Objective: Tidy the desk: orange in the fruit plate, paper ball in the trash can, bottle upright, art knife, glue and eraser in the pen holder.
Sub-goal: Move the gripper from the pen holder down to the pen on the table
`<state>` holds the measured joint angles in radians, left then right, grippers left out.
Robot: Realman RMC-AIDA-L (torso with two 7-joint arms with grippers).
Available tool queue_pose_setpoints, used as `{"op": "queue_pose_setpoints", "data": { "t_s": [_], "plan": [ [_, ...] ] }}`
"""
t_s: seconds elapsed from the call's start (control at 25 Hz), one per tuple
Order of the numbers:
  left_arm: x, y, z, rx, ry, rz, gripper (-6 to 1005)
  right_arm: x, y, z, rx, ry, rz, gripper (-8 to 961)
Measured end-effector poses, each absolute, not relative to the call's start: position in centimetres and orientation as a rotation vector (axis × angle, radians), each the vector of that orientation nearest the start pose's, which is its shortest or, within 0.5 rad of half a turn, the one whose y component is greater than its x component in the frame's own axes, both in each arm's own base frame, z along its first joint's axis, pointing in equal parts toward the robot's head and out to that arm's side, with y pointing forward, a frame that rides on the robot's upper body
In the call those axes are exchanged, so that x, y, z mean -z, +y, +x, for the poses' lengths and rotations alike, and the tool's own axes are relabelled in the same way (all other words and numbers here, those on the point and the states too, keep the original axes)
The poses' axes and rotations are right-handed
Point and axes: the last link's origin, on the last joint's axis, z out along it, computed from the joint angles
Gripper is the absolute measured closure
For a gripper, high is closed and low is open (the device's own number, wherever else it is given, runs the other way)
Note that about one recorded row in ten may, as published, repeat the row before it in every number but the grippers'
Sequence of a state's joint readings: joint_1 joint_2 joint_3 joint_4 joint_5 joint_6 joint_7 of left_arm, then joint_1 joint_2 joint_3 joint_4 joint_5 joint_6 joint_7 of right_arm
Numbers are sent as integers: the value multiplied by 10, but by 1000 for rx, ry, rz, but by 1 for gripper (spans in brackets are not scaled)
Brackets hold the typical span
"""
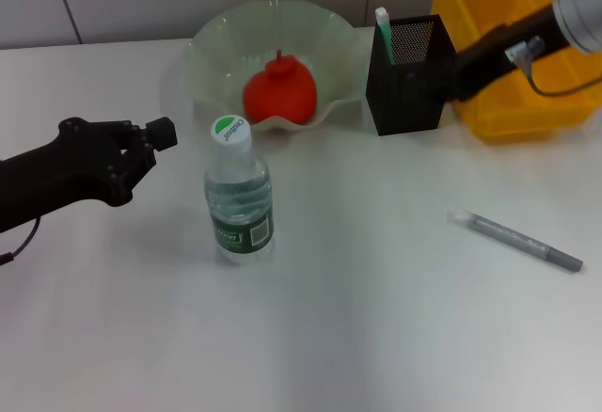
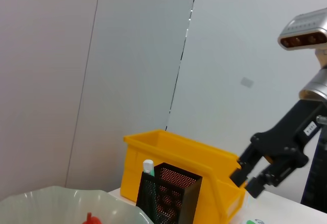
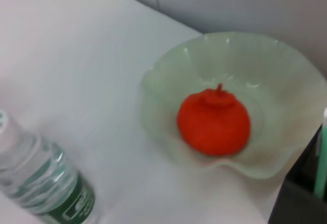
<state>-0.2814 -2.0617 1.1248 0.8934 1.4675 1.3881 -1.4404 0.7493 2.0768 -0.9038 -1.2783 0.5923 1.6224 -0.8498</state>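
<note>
Two arms raised | left claw (image 1: 160, 134) beside bottle (image 1: 239, 196), grip unclear | right claw (image 2: 250, 180) open, empty

Left arm: matte black, blocky links ending in the left gripper (image 1: 162, 133) — a short squared black tip; a thin dark cable loops below the forearm at the edge of the head view.
Right arm: a brushed silver-grey cylindrical wrist segment, then a black tapering link down to the right gripper (image 2: 251, 179).
Right gripper build: black, angular, with stubby square-ended fingers (image 2: 238, 174).
Markings: a small white label on the black link.
Wrist camera: a silver oblong housing with dark lenses — mounted above the right wrist.
Cable: a grey wire curls off a small pale connector.
</note>
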Motion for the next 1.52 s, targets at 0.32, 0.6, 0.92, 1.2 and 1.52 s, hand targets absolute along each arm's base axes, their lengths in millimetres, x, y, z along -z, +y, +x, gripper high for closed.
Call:
{"op": "queue_pose_setpoints", "data": {
  "t_s": [0.32, 0.6, 0.92, 1.2, 1.52],
  "plan": [
    [-16, 316, -247, 902, -576, -2536, 933, -62, 374, 179, 179, 970, -2597, 523],
    [-16, 315, -247, 898, -574, -2546, 932, -61, 364, 187, 223, 1050, -2591, 534],
    [-16, 314, -247, 899, -574, -2546, 932, -63, 359, 196, 303, 1117, -2563, 546],
    [-16, 315, -247, 899, -571, -2545, 931, -55, 350, 210, 393, 1134, -2640, 556],
    [-16, 316, -246, 899, -570, -2547, 931, -57, 350, 228, 460, 1155, -2644, 568]
  ]
}}
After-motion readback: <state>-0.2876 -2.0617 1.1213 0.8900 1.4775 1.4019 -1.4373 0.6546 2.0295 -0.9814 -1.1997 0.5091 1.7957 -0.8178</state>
